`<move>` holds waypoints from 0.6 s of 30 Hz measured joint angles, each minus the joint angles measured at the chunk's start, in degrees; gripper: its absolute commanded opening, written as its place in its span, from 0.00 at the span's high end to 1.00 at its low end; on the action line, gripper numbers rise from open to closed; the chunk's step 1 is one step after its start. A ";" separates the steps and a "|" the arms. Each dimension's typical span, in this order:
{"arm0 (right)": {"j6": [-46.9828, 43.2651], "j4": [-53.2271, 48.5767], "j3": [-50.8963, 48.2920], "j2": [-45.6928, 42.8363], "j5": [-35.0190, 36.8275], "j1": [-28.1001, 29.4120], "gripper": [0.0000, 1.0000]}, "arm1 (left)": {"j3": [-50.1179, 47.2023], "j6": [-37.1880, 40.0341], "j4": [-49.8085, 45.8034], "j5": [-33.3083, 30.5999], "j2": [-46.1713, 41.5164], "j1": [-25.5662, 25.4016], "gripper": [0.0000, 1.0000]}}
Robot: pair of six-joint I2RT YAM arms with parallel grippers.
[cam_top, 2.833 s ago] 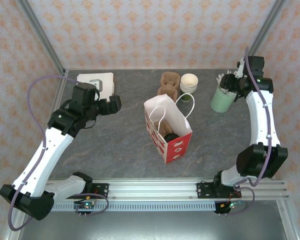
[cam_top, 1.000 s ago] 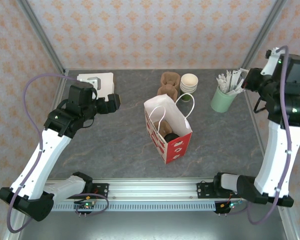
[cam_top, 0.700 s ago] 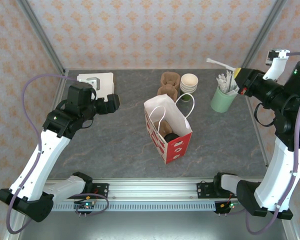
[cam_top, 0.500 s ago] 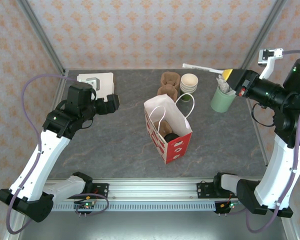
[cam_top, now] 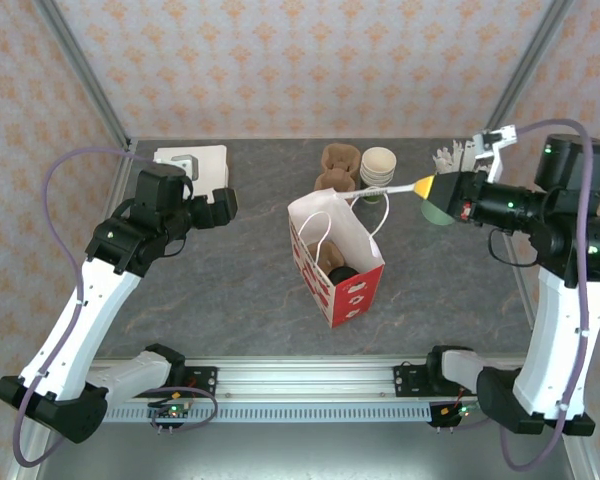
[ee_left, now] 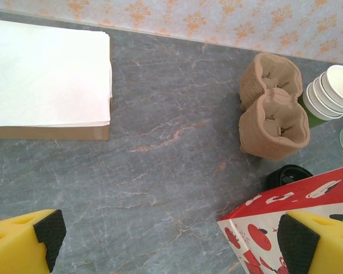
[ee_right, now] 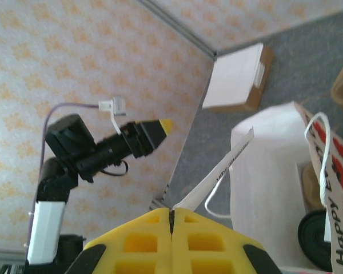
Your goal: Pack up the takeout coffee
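The right gripper (cam_top: pixel 432 185) (ee_right: pixel 171 214) is clenched on the end of a white wrapped stick (cam_top: pixel 390 190) (ee_right: pixel 217 174). The stick juts out leftward, its free tip above the far rim of the paper bag (cam_top: pixel 335 235) (ee_right: pixel 263 171). Just behind the gripper, near the table's (cam_top: pixel 230 290) far right corner, stands the pale green holder (cam_top: pixel 438 211) with more sticks.

The bag stands open around the table's middle. Inside it sits the takeout coffee (cam_top: pixel 342 273) (ee_right: pixel 313 231) (only its black lid shows).

The left gripper (cam_top: pixel 223 205) (ee_left: pixel 171 240) hangs with jaws spread wide and empty, above the table's left half. Along the far edge lie brown cup carriers (cam_top: pixel 337 165) (ee_left: pixel 272 111), a stack of cups (cam_top: pixel 377 165) (ee_left: pixel 331 91) and, at the far left corner, a flat white box (cam_top: pixel 195 163) (ee_left: pixel 46 80).
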 measured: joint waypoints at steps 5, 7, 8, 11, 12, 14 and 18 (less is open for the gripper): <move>-1.07 -1.66 -3.52 1.31 4.79 7.72 1.00 | 0.00 0.00 -0.09 -0.17 0.11 0.00 0.02; -1.05 -1.49 -4.63 2.23 7.17 11.02 1.00 | 0.00 0.00 -0.11 -0.24 0.31 0.00 0.02; -1.03 -1.40 -5.05 2.73 8.13 12.22 1.00 | 0.00 0.00 -0.11 -0.42 0.37 0.00 0.02; -0.55 0.20 -6.54 4.72 11.65 16.41 1.00 | 0.00 0.00 -0.13 -0.83 0.48 0.00 0.02; -0.22 1.03 -6.95 5.44 12.81 17.77 1.00 | 0.00 0.00 -0.13 -0.96 0.48 0.00 0.02; 0.33 2.60 -7.48 6.73 14.88 19.96 1.00 | 0.00 0.00 -0.13 -1.01 0.48 0.00 0.02; 0.96 5.31 -7.72 10.08 18.75 23.58 1.00 | 0.00 0.00 -0.13 -1.01 0.48 0.00 0.02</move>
